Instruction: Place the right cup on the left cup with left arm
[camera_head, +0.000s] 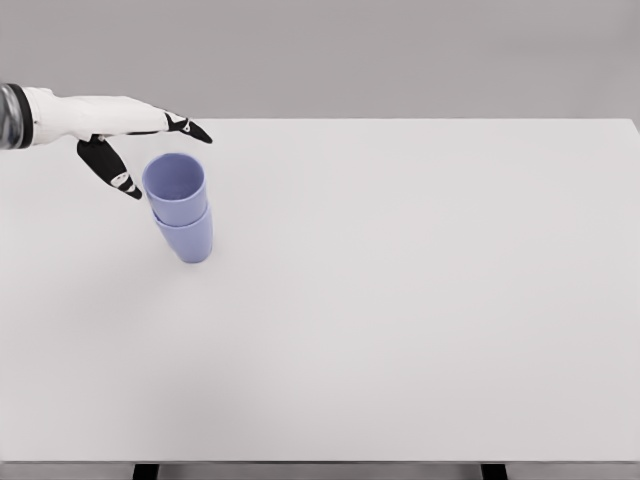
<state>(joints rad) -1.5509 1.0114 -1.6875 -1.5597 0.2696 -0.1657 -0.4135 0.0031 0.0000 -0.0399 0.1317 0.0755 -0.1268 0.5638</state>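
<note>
1. Head view: two cups, one robot hand, one tabletop (420, 300).
2. The upper cup (175, 187) sits nested in the lower cup (188, 238); the stack stands on the left part of the tabletop.
3. Both mouths point up, long axis near vertical, appearing to lean slightly toward the upper left.
4. Cups: plain lavender, smooth, matte, tapered round walls. Tabletop: flat, white, unmarked.
5. The left robot hand (120, 135) hovers just beside the upper cup's rim on its left, fingers spread wide, holding nothing; white shell, black fingertips.
</note>
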